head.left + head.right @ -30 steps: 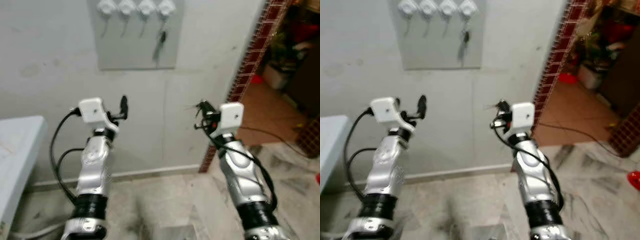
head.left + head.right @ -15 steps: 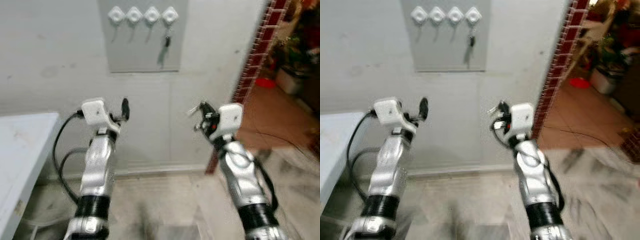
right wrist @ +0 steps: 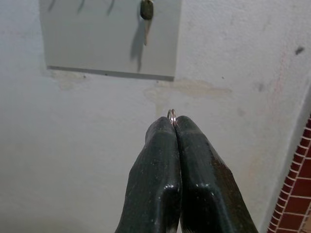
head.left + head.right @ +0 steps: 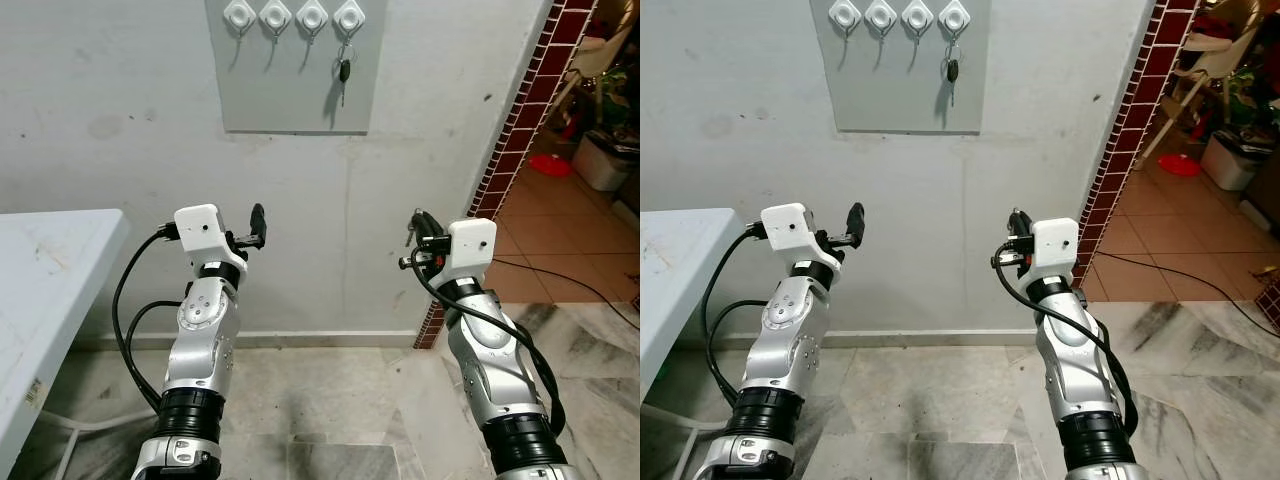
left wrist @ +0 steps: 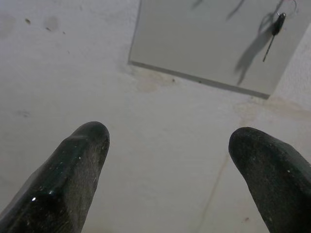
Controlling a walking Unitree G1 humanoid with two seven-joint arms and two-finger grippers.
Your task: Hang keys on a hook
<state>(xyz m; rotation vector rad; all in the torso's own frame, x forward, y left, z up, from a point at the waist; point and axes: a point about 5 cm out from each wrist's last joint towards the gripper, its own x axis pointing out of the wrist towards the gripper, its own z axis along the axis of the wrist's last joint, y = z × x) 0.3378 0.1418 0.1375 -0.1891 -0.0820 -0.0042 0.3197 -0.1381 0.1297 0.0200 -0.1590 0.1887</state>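
Right gripper (image 3: pixel 174 127) pressed tight, fingers (image 3: pixel 160 165) together on a small metal key ring (image 3: pixel 171 114) that peeks out just past the tips. Held at chest height in front of the white wall (image 4: pixel 120 110), well below the grey board (image 4: pixel 295 100). Left gripper (image 5: pixel 167 145) spread wide, holding and touching nothing, aimed at the same wall beside the white table (image 4: pixel 40 270).

On the board, four white hooks (image 4: pixel 899 15) in a row. A dark-headed key (image 4: pixel 344 78) dangling from the rightmost one, long axis vertical, head up, blade pointing straight down. The ring in the right gripper seen edge-on, pointing toward the wall; a key dangling from it in the head view.

Compared with half a second ago: picture sharp instead of blurred, board sitting higher in the head views, both arms in much the same raised pose, key on the same hook.

Red brick pillar (image 4: pixel 525 110) and a tiled doorway off to the right.
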